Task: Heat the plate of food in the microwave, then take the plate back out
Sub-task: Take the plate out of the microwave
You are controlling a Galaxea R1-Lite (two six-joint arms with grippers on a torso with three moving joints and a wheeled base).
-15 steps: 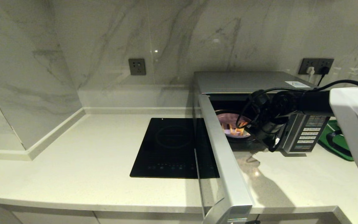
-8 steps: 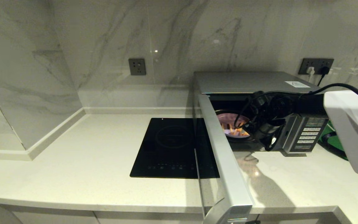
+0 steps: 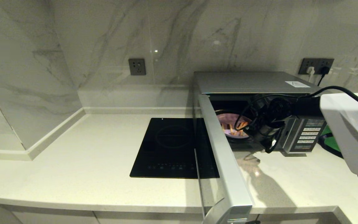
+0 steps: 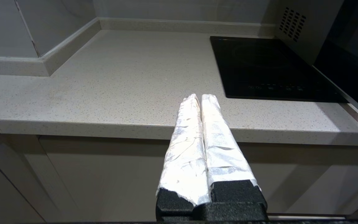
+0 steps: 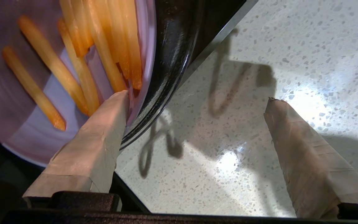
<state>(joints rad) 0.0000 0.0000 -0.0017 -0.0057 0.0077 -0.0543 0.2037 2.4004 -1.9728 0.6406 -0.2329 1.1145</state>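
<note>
The silver microwave [image 3: 250, 81] stands with its door [image 3: 225, 161] swung wide open. The pale lilac plate of food [image 3: 230, 122] [image 5: 2, 90] rests on the glass turntable [image 5: 169, 62] inside, with orange-yellow sticks [image 5: 104, 53] on it. My right gripper [image 3: 253, 130] [image 5: 196, 96] is open at the cavity mouth. One taped finger [image 5: 98, 137] lies over the plate's near rim, the other [image 5: 303, 155] hangs above the counter outside. My left gripper [image 4: 200, 97] is shut and empty, parked in front of the counter's front edge.
A flat black induction cooktop [image 3: 172, 146] lies left of the open door. The door reaches out past the counter's front edge. The keypad panel [image 3: 306, 135] sits behind my right wrist. A green object [image 3: 332, 141] lies right of the microwave.
My right arm has shifted slightly left and down. The plate has stayed on the turntable. The left arm has not moved.
</note>
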